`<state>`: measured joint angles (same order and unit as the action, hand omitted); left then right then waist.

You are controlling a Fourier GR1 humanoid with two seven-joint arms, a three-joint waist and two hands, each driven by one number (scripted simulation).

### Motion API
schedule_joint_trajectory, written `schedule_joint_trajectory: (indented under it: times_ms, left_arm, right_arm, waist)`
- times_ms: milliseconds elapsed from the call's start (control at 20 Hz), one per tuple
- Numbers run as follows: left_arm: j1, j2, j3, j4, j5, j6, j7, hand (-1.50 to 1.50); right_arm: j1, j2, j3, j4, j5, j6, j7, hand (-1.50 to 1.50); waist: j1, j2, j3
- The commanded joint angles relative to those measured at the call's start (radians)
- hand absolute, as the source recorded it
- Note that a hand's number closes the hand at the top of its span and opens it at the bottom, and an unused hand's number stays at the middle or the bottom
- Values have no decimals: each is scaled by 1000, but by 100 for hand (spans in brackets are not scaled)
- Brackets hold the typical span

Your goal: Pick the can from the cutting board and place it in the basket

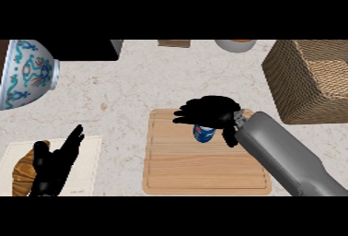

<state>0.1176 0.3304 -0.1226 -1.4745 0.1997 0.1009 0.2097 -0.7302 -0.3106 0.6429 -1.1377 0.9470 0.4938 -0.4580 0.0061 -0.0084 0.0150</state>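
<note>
A blue can point(203, 134) stands on the wooden cutting board point(204, 170) near its far edge. My right hand point(209, 112) is over the can's top, fingers stretched out to the left and the thumb down its right side; most of the can is hidden. The woven basket point(299, 78) stands at the right, beyond the board's far right corner. My left hand point(58, 161) rests open at the lower left, fingers up.
A blue-and-white patterned bowl point(24, 73) sits at the far left. A croissant point(28, 170) lies on a pale mat point(85, 170) beside my left hand. A dark box point(81, 48) and a small bowl point(236, 44) stand along the back edge.
</note>
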Motion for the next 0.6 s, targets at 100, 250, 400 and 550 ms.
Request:
schedule_joint_trajectory:
  times_ms: [100,250,400,550]
  left_arm:
    - [19,-26,1,71,-10,-6,25,0]
    - [48,-20,-7,35,-21,-3,39,0]
    - [17,-35,2,64,-21,-9,34,0]
    - [-17,-16,42,130,-17,-35,7,0]
  right_arm:
    - [-3,49,-17,40,45,-1,-2,-150]
    - [-23,50,5,76,84,-101,-88,150]
    - [15,26,15,76,132,-189,-129,150]
    - [0,65,3,75,157,-186,-102,150]
  waist:
    - [0,9,-15]
    - [10,11,-14]
    - [1,11,-15]
    - [-4,10,-15]
